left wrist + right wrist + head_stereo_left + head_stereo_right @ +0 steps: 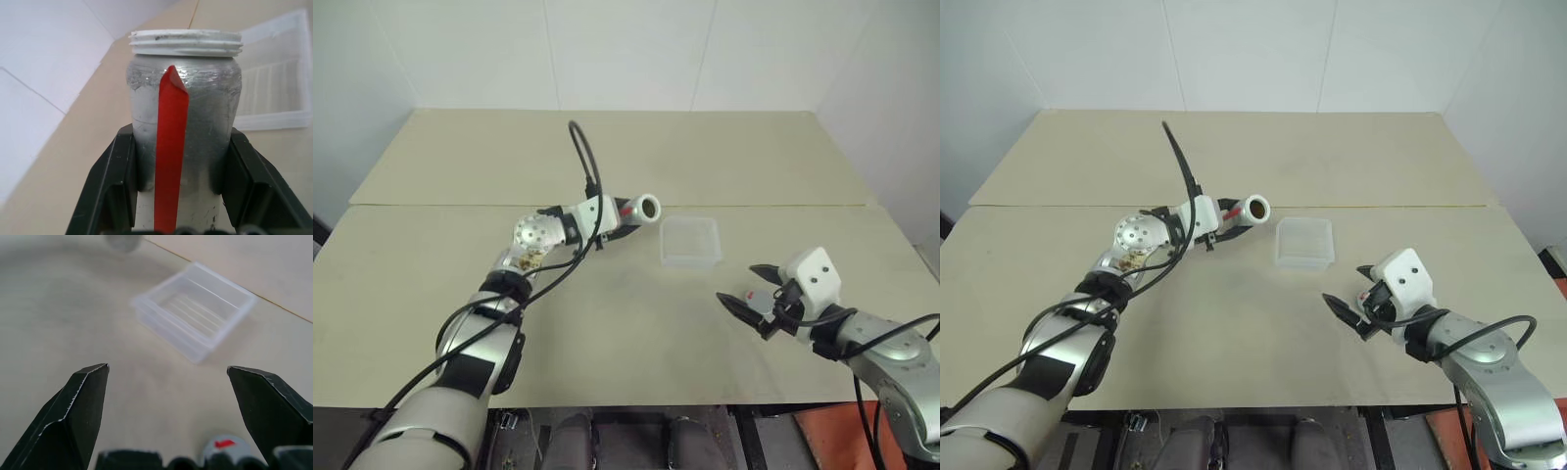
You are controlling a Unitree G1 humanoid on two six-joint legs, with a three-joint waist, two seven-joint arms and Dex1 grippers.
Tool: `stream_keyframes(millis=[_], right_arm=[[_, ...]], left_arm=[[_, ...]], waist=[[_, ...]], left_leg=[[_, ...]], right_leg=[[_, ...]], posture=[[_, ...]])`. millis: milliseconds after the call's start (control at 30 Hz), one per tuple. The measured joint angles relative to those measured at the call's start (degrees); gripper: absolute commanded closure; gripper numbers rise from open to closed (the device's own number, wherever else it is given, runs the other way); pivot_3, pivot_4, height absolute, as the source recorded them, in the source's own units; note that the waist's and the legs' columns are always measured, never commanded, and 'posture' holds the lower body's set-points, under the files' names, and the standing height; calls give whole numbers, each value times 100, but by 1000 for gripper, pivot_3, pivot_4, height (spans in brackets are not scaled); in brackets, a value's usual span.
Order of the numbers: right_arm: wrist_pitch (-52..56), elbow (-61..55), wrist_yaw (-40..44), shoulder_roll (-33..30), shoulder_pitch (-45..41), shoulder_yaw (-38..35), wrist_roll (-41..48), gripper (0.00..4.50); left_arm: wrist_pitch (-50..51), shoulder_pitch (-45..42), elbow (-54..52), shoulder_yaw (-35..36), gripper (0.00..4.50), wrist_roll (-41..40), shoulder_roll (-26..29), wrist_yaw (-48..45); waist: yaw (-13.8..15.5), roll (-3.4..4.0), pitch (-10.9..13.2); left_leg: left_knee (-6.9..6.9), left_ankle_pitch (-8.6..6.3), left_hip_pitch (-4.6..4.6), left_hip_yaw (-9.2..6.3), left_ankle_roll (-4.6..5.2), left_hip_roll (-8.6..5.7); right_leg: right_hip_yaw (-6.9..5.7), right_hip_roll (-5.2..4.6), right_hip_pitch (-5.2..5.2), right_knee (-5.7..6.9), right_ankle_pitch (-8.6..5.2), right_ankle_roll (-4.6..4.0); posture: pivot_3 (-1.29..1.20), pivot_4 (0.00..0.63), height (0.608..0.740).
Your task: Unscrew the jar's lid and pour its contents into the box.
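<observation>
Silvery jar [183, 127] clamped in left end effector [625, 217], beside box [690, 240]

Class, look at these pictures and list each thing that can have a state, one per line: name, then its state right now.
jar: lid off, mouth open, tilted toward the box, held off the table
box: open on the table, looks empty
lid: off the jar, lying below the right gripper
left gripper: shut on the jar
right gripper: open, holding nothing
</observation>
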Motion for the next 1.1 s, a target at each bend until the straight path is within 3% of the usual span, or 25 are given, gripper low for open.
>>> stream_keyframes(millis=[200,400,633,800,1100], right_arm=[[195,-532,-163,58,250,-18,119,31],[411,-930,-440,220,396,58,228,31],[585,-1146,-685,264,496,115,292,31],[650,-1170,-842,267,478,103,313,31],[779,-1267,-1140,335,330,237,320,31]], left_arm=[[-520,-793,673,-866,2610,1382,-4,1090],[-451,-1513,964,-2005,2610,2960,-300,3110],[660,-2210,1189,-4678,2610,5971,-678,7198],[1180,-2226,1379,-5248,2610,6568,-873,8297],[1522,-2227,1463,-5514,2610,6904,-907,8743]], waist=[[-1,-16,9],[17,-34,20],[24,-65,38],[24,-65,38],[65,-65,38]], left_leg=[[2,0,-1,-1,-1,0],[4,0,-5,-3,0,-4],[4,0,-18,-5,-1,-4],[20,6,-79,0,-8,-3],[31,5,-84,9,-6,-4]], right_leg=[[-1,0,-2,5,-1,3],[0,-3,-3,3,-2,7],[3,-3,-20,10,-3,10],[11,-3,-99,41,-2,9],[8,-4,-99,40,-2,9]], posture=[[0,150,740],[0,150,740],[0,150,740],[0,150,740],[0,150,740]])
